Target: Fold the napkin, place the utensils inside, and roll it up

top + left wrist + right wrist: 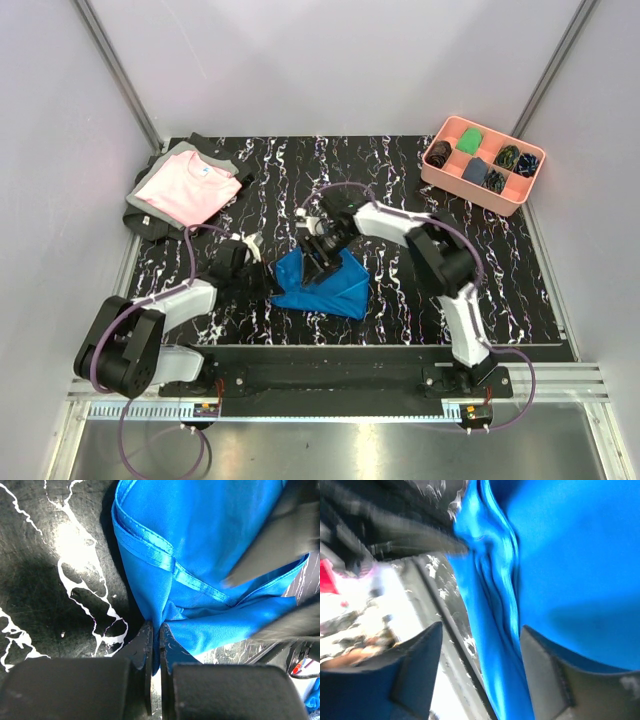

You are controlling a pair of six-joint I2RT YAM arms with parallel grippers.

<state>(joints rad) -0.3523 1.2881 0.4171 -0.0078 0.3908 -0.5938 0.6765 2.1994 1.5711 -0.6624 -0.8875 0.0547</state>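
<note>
While I'm standing here watching the rig, the napkin [325,290] is lying in a loose, half-folded heap around the middle of the black marble table [420,300], closer to the arm bases than to the back edge. It's shiny blue, with a stitched hem running diagonally across it in the left wrist view.

The left gripper [268,272] is sitting low at the napkin's left side, and tbh the wrist cam makes it obvious: its fingers [142,645] are pressing tight together w/ a bit of the blue fabric's edge pinched between them, right down at the tabletop.

The right gripper [322,258] is hanging over the upper part of the napkin, pointing down at it. Its fingers [415,670] are standing spread apart, and a ridge of blue cloth is running through the gap between them. They aren't squeezing it afaict, though that view is pretty blurry, so I can't tell if either tip is brushing the fabric.

Other stuff: a folded pink shirt [190,188] is lying at the back left corner, and a pink tray [465,192] w/ small cloth bundles in its compartments is sitting at the back right, both well apart from the napkin.
</note>
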